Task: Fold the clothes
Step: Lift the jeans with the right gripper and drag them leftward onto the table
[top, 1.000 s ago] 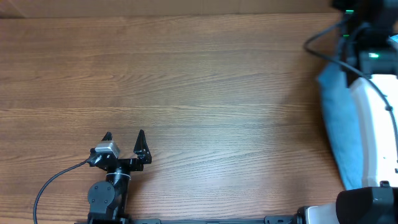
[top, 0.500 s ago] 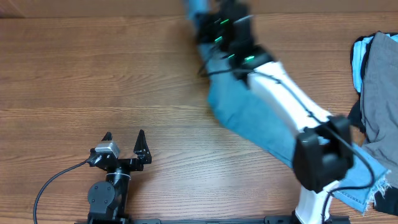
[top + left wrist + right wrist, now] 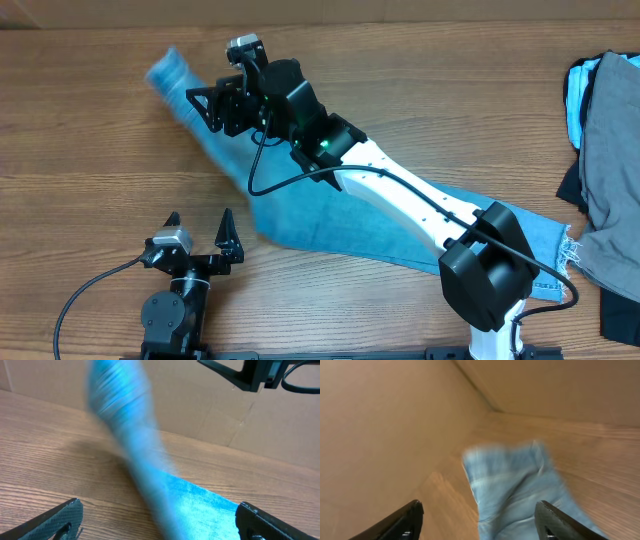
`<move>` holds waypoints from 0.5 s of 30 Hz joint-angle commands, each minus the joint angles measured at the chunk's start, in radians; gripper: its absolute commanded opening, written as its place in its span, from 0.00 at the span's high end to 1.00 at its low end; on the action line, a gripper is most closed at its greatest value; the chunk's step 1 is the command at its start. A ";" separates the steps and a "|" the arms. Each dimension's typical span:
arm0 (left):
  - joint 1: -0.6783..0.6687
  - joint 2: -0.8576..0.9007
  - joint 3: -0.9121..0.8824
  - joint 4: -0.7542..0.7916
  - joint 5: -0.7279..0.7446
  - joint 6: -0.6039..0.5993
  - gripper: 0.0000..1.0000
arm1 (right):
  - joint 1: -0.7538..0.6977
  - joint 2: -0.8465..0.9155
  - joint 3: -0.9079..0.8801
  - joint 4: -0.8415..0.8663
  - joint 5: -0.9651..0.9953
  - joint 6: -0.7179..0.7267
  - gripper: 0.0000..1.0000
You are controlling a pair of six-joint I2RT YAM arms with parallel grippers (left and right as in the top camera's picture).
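Note:
The light-blue jeans lie stretched slantwise over the table, from a frayed hem at the front right to a blurred end lifted at the back left. My right gripper reaches far across to that end and stands open, the blurred denim loose ahead of its fingers. My left gripper rests open near the front edge with nothing in it. In its wrist view, the denim lies between and beyond the left gripper, and the raised part is smeared by motion.
A pile of garments sits at the right edge: a grey one on top, pale-blue cloth behind it, dark fabric at the front. A cardboard wall backs the wooden table.
My right arm has swung from the right edge to the back left, pulling the jeans across the table, and its jaws have opened off them. The left arm has stayed still.

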 commanded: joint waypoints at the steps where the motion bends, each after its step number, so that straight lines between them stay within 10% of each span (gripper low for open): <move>1: 0.006 -0.009 -0.004 0.004 -0.012 0.020 0.00 | -0.036 -0.071 0.030 -0.008 0.081 -0.082 0.19; 15: 0.006 -0.009 -0.004 0.004 -0.012 0.020 0.00 | -0.402 -0.336 0.035 -0.630 0.169 -0.108 0.00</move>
